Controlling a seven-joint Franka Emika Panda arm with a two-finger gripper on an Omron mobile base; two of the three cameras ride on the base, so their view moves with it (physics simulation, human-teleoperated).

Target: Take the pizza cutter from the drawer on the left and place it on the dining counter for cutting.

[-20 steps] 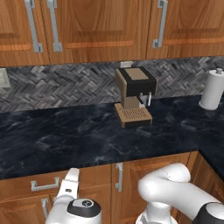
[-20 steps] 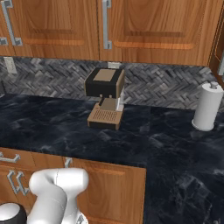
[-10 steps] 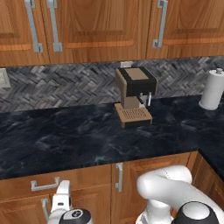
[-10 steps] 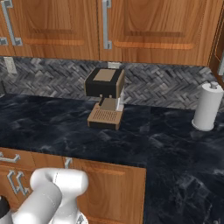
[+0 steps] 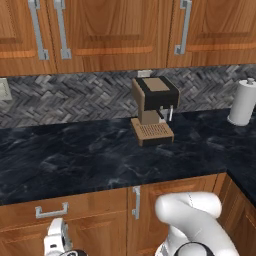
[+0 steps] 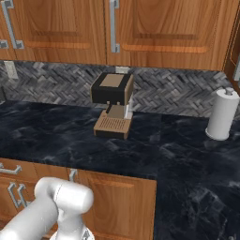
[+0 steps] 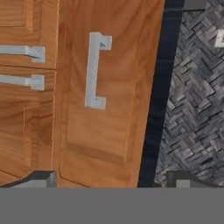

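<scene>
Below the black tabletop, the closed drawer faces the hand, whose jaws stand wide and empty; the reach is under way, and next they must close around its silver handle.

- I stand in a home kitchen: medium-brown wooden wall cabinets with vertical silver bar handles hang above.
- A glossy black marble-look counter tops brown base cabinets and a shallow drawer.
- A grey herringbone tile backsplash backs it.
- A brown-and-black espresso machine and a white paper towel roll sit there.
</scene>
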